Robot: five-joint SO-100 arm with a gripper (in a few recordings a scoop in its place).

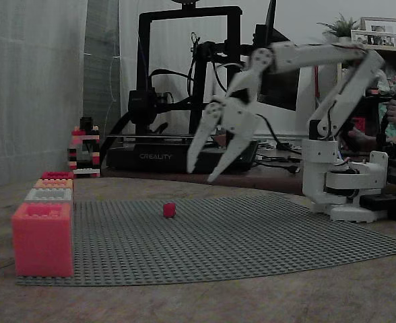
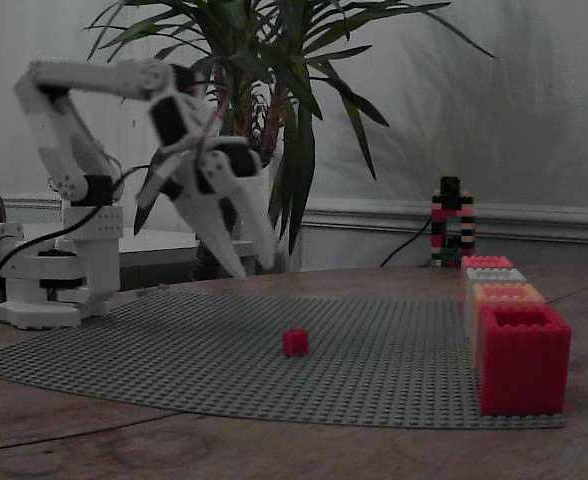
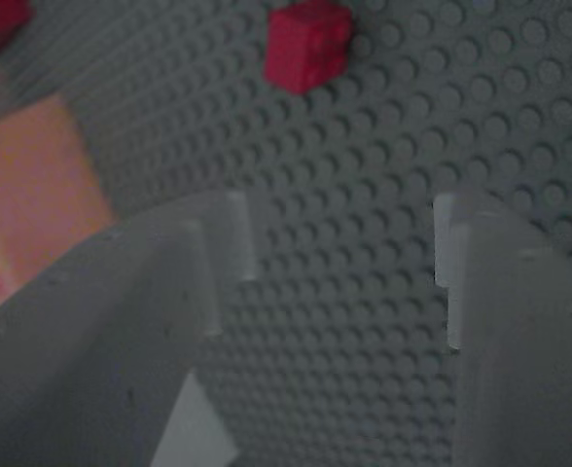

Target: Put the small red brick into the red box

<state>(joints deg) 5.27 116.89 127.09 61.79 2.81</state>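
Wrist view shows the jaws partly open and empty, their two pale fingers [image 3: 218, 253] framing bare studs of the grey baseplate [image 3: 383, 146]. Both fixed views put the gripper [image 1: 211, 165] in the air, tips pointing down and clear of the plate.

Just ahead of the jaws' gap, and a little toward the left finger in the wrist view, lies the small red brick [image 3: 307, 44], sitting alone on the baseplate and touching nothing else. In a fixed view it [image 2: 295, 342] rests below and slightly beyond the fingertips.

Farther out, a row of brick-built boxes stands along the plate's edge. The deep red box [image 2: 521, 360] is well apart from the jaws, beside the orange box [image 2: 504, 294]; a grey box [image 2: 494, 274] comes next. The surface [image 2: 274, 450] under the plate is brown wood.

Judging the risks: the brick is tiny beside the fingers, so a descent that is off-line could let one fingertip land on it and knock it aside. Closing too high would miss it altogether. Later, the neighbouring boxes look alike, so a release slightly off could drop it in the orange one.
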